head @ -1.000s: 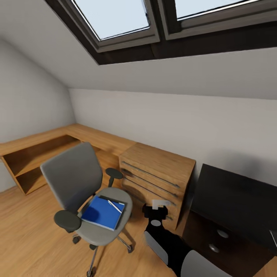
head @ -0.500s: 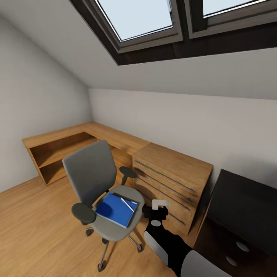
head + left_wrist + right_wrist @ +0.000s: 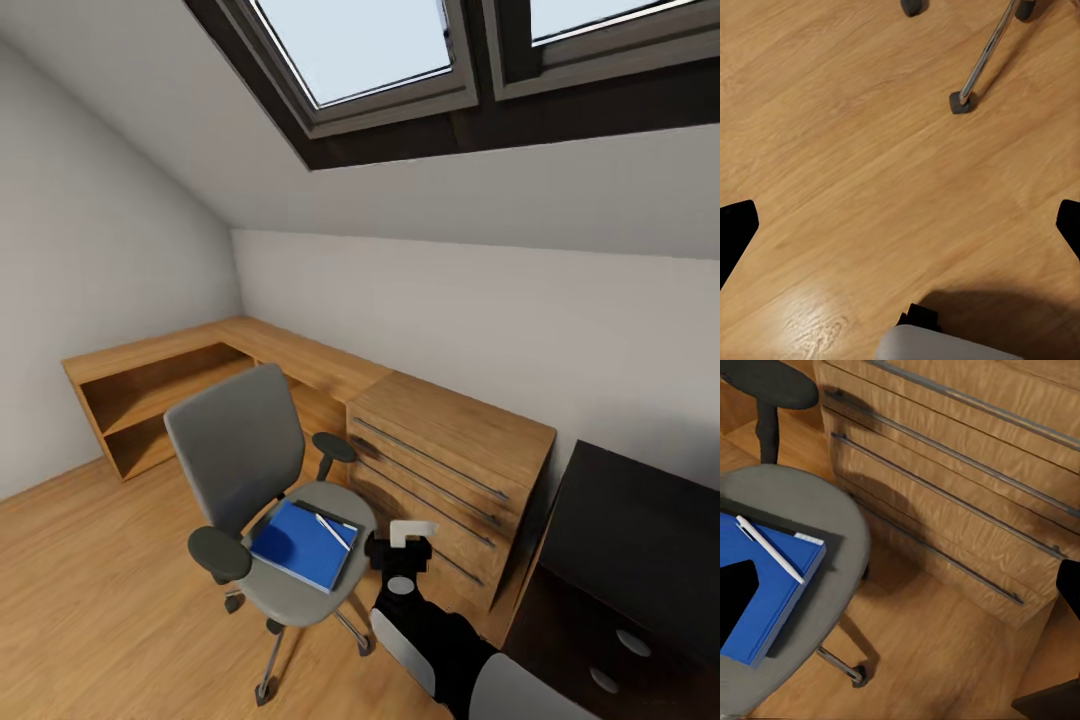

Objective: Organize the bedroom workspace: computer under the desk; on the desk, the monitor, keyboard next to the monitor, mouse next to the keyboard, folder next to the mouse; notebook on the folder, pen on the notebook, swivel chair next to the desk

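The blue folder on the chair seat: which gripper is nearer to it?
Right. The right gripper hangs beside the swivel chair with the folder close ahead; the left gripper faces the floor near the chair's base.

Bright, even daylight render, light coming from the skylights (image 3: 400, 60) overhead; sky panes near blown-out pale blue. Soft shadows only: the swivel chair (image 3: 265, 490) drops a faint one on the wood floor (image 3: 90, 600), the drawer cabinet (image 3: 450, 475) shades the gap toward the desk (image 3: 640, 540), whose black top reads almost featureless. Head view has strong wide-angle stretch at the edges, walls and window frames bowing. Left wrist view shows a glossy glare patch on the floor (image 3: 817, 330) and a dark soft shadow near the bottom. Right wrist view is sharp, mild softness overall, no motion blur.
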You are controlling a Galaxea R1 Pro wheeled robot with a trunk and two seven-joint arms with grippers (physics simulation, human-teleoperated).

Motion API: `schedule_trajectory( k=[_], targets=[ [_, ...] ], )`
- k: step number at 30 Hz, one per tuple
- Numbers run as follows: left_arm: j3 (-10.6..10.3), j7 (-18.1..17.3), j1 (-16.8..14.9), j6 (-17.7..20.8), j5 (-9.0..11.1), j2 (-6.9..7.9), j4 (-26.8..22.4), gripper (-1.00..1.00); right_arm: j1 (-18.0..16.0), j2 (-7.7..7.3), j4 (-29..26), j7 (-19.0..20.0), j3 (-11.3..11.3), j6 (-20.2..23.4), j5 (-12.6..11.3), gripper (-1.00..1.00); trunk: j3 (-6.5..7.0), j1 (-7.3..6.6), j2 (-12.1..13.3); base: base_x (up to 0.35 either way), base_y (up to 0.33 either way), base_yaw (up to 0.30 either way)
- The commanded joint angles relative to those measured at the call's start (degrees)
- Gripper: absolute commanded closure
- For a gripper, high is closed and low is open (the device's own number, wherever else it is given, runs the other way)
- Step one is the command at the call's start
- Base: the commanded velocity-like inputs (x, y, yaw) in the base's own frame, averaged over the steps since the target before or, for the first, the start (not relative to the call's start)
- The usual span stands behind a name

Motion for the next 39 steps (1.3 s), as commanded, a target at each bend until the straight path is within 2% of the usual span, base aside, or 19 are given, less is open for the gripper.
schedule_trajectory(
  k=[1, 11, 15, 23, 25, 26, 27, 29, 31, 32, 33, 34, 35, 36, 38, 39],
  targets=[
    [-0.42, 0.33, -0.04, -0.04, 0.47, 0.11, 0.02, -1.0, -0.09, -0.02, -0.07, -0.47, 1.99, -0.18, -0.39, -1.0, -0.07, 0.01, -0.05, 0.0, 0.0, 0.006],
    [-0.5, 0.12, -0.04, 0.16, 0.58, 0.16, 0.08, -1.0, -0.09, -0.03, -0.06, -0.48, 2.35, -0.37, -0.42, -1.0, -0.07, 0.01, -0.05, 0.0, 0.0, 0.208],
    [-0.45, 0.08, -0.04, 0.11, 0.85, 0.61, -0.01, -1.0, -0.09, -0.04, -0.05, -0.53, 2.36, -0.35, -0.42, -1.0, -0.07, 0.01, -0.05, 0.0, 0.0, 0.272],
    [-0.27, -0.1, -0.04, 0.09, 3.89, 1.53, -0.83, -1.0, -0.09, -0.04, -0.05, -0.56, 2.36, -0.29, -0.42, -1.0, -0.07, 0.01, -0.05, 0.0, 0.0, 0.274],
    [-0.21, -0.22, -0.04, 0.0, 4.33, 2.52, -1.82, -1.0, -0.09, -0.04, -0.05, -0.56, 2.36, -0.29, -0.42, -1.0, -0.07, 0.01, -0.05, 0.0, 0.0, 0.275],
    [-0.12, -0.28, -0.04, -0.06, 4.8, 3.5, -2.72, -1.0, -0.09, -0.04, -0.05, -0.56, 2.36, -0.29, -0.42, -1.0, -0.07, 0.01, -0.05, 0.0, 0.0, 0.275],
    [0.2, -0.34, -0.04, -0.09, 5.81, 4.71, -3.89, -1.0, -0.09, -0.04, -0.05, -0.56, 2.36, -0.29, -0.42, -1.0, -0.07, 0.01, -0.05, 0.0, 0.0, 0.275],
    [0.99, -0.43, -0.04, -0.04, 7.65, 6.14, -5.46, -1.0, -0.09, -0.04, -0.07, -0.56, 2.36, -0.28, -0.42, -1.0, -0.07, 0.01, -0.05, 0.0, 0.0, 0.275],
    [2.92, -0.82, -0.04, 0.71, 13.13, 9.05, -10.75, -1.0, -0.09, -0.07, -0.09, -0.56, 2.33, -0.28, -0.4, -1.0, -0.07, 0.01, -0.05, 0.0, 0.0, 0.275],
    [3.65, -1.07, -0.04, 4.04, 16.67, 10.55, -17.74, -1.0, -0.09, -0.1, -0.12, -0.56, 2.3, -0.28, -0.37, -1.0, -0.07, 0.01, -0.05, 0.0, 0.0, 0.275],
    [4.07, -1.19, 0.2, 10.57, 18.61, 11.49, -26.19, -1.0, -0.09, -0.11, -0.07, -0.52, 2.29, -0.3, -0.35, -1.0, -0.07, 0.01, -0.05, 0.0, 0.0, 0.275],
    [4.28, -1.11, 0.96, 15.82, 19.29, 11.92, -32.17, -1.0, -0.09, -0.14, -0.03, -0.5, 2.26, -0.33, -0.32, -1.0, -0.07, 0.01, -0.05, 0.0, 0.0, 0.275],
    [4.48, -0.71, 2.77, 23.12, 19.81, 12.23, -41.38, -1.0, -0.09, -0.21, -0.06, -0.56, 2.24, -0.35, -0.28, -1.0, -0.07, 0.01, -0.05, 0.0, 0.0, 0.263],
    [4.54, 3.3, 5.46, 34.26, 20.43, 12.19, -60.13, -1.0, -0.09, -0.39, -0.18, -0.66, 2.17, -0.3, -0.07, -1.0, -0.07, 0.01, -0.05, 0.0, 0.0, 0.054],
    [4.48, 4.74, 5.74, 38.32, 20.61, 12.16, -64.52, -1.0, -0.09, -0.55, -0.24, -0.6, 2.14, -0.31, 0.02, -1.0, -0.07, 0.01, -0.05, 0.0, 0.0, 0.031],
    [4.56, 6.03, 5.98, 45.98, 20.87, 11.82, -70.01, -1.0, -0.09, -2.47, -0.36, -0.36, 1.88, -0.32, 0.15, -1.0, -0.07, 0.01, -0.05, 0.0, 0.0, 0.005]
  ],
)
